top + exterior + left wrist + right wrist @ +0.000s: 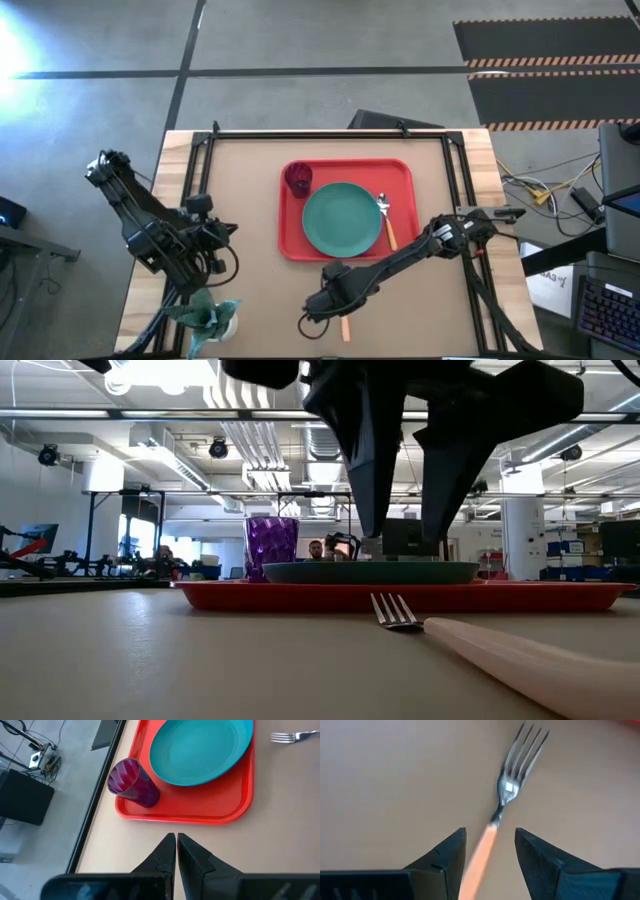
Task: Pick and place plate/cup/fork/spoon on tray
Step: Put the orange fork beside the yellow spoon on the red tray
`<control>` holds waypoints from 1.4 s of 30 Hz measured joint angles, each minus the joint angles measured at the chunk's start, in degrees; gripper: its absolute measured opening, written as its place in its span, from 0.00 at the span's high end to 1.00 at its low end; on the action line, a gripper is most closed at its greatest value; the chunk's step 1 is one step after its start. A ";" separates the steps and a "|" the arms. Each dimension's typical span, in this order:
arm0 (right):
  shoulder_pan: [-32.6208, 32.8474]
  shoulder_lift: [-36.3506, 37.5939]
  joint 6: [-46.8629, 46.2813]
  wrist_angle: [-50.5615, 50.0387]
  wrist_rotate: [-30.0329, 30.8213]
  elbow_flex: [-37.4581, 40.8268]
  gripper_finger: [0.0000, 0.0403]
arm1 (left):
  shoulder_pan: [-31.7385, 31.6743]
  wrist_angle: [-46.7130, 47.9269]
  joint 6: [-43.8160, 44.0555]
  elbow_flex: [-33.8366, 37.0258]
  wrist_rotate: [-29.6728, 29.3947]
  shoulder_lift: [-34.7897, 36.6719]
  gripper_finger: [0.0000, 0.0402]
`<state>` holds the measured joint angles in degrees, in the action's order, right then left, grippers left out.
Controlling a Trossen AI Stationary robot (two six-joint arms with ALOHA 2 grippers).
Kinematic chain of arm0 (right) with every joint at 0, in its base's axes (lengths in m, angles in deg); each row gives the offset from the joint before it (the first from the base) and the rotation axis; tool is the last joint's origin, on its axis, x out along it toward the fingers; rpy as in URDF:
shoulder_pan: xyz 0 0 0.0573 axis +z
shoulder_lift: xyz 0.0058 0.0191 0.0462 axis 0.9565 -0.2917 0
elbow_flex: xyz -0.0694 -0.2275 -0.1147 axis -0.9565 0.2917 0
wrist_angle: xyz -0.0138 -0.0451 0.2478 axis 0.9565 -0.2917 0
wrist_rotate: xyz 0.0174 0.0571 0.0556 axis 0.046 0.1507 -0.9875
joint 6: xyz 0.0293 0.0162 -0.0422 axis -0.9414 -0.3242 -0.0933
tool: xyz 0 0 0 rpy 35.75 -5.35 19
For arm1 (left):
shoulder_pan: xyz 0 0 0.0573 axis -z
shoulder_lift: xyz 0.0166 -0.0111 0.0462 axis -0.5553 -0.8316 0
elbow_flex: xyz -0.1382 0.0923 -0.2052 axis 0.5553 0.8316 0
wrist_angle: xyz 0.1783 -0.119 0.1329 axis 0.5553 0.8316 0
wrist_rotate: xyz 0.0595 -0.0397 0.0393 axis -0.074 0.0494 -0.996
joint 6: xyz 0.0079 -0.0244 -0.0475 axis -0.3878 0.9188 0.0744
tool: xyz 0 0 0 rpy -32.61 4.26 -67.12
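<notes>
The red tray (400, 172) lies at the table's far middle. On it are the teal plate (342, 218), the purple cup (298, 178) at its far left corner, and the spoon (385, 215) to the right of the plate. The fork (507, 790) lies flat on the table in front of the tray, its orange handle end (346, 328) toward the near edge. My right gripper (490, 840) is open above the fork, one finger on either side of the handle and clear of it, as the right wrist view shows. My left gripper (176, 842) is shut and empty, left of the tray (228, 228).
A pale green potted plant (205, 318) stands at the near left corner beside the left arm. A black frame (200, 160) runs along the table's left, far and right edges. Bare tabletop lies between the tray and the near edge around the fork.
</notes>
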<state>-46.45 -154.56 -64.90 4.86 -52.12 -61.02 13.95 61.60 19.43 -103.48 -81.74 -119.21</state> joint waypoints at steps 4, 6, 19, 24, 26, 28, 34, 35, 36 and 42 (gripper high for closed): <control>0.02 -0.23 -3.11 -0.14 2.94 0.42 0.60 | -0.03 -0.11 -0.02 -0.14 -0.08 0.01 1.00; 0.05 -0.44 -3.64 -0.15 2.89 0.47 0.60 | -0.04 -0.13 -0.02 -0.15 -0.10 0.09 1.00; 1.56 -0.74 -11.01 0.56 1.38 0.91 0.60 | -0.04 -0.22 -0.07 -0.15 -0.17 0.11 1.00; 1.68 -0.74 -11.69 2.35 1.38 1.83 0.60 | -0.04 -0.24 -0.09 -0.15 -0.19 0.11 1.00; 1.68 -0.74 -11.67 2.97 1.32 2.73 0.60 | -0.04 -0.24 -0.09 -0.15 -0.19 0.11 1.00; 1.68 -0.74 -11.67 4.33 1.30 3.69 0.60 | -0.04 -0.26 -0.09 -0.15 -0.21 0.11 1.00; 1.68 -0.74 -11.57 7.19 0.95 6.54 0.60 | -0.04 -0.28 -0.09 -0.17 -0.23 0.11 1.00; 1.68 -0.74 -11.42 8.08 0.95 7.06 0.60 | -0.04 -0.30 -0.09 -0.17 -0.22 0.11 1.00; 1.68 -0.74 -11.10 8.77 0.93 7.54 0.60 | -0.04 -0.30 -0.08 -0.17 -0.23 0.11 1.00; 1.68 -0.46 -10.90 14.95 -0.30 11.54 0.60 | -0.04 -0.57 -0.04 -0.18 -0.23 0.11 1.00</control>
<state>-44.77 -155.02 -75.80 19.81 -52.42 -49.48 13.90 61.03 19.39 -103.65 -81.97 -119.10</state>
